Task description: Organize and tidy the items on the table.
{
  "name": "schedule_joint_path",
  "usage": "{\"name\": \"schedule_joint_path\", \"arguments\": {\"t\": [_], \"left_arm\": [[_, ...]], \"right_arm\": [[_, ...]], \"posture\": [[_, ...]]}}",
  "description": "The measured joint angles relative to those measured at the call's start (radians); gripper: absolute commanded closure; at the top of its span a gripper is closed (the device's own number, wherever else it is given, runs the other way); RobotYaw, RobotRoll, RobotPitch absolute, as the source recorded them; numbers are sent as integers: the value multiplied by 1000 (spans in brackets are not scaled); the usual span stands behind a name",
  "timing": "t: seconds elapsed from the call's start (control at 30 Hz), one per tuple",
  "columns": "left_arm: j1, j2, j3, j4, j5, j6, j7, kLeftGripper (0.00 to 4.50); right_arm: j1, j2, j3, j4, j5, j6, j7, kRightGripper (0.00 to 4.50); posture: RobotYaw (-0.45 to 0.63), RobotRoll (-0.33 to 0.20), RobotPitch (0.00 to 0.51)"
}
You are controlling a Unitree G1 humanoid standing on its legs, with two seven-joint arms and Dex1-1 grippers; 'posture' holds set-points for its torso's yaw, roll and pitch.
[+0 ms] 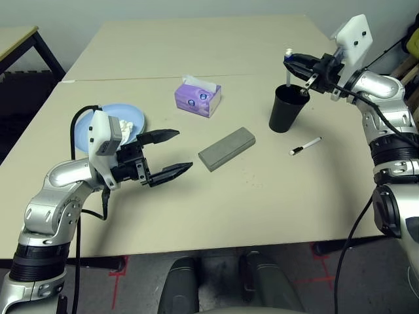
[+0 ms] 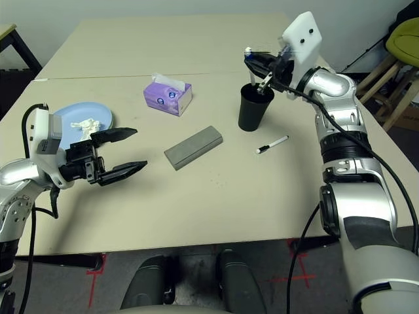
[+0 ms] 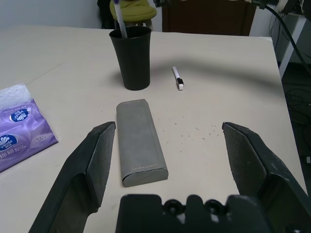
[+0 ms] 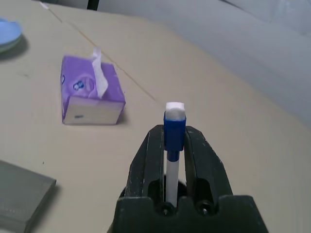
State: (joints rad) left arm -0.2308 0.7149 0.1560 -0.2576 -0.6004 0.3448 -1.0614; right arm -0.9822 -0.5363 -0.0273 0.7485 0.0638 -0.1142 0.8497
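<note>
My right gripper [image 1: 292,63] is shut on a white-and-blue pen [image 4: 173,141] held upright over the black cup [image 1: 287,108], its lower end dipping into the cup's mouth. A second pen [image 1: 305,146] lies flat on the table [image 1: 262,190] to the right of the cup. The grey glasses case [image 1: 226,148] rests at mid-table. My left gripper [image 1: 171,152] hovers open just left of the case, fingers pointing toward it. Behind that arm a blue plate [image 1: 85,125] carries a crumpled white tissue [image 2: 85,124].
A purple tissue box [image 1: 197,96] stands behind the case, left of the cup. A seam [image 1: 196,77] crosses the tabletop farther back. A smaller table's corner [image 1: 19,36] shows at far left, and a stool with a green cushion [image 2: 402,39] stands at right.
</note>
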Motion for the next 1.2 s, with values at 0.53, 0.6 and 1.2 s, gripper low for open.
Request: {"name": "schedule_joint_path", "arguments": {"t": [0.53,0.6,1.2], "left_arm": [[-5,0,-1,0,3,0,0,0],[-5,0,-1,0,3,0,1,0],[-6,-3,-17,0,7,0,2,0]], "right_arm": [[-12,-9,7,12,-16,-31,35,47],[-12,-22,7,-38,6,-11,86,47],[76,-396,297,-382,-23,366,697,47]], "posture": [[34,0,103],[29,0,105],[31,0,116]]}}
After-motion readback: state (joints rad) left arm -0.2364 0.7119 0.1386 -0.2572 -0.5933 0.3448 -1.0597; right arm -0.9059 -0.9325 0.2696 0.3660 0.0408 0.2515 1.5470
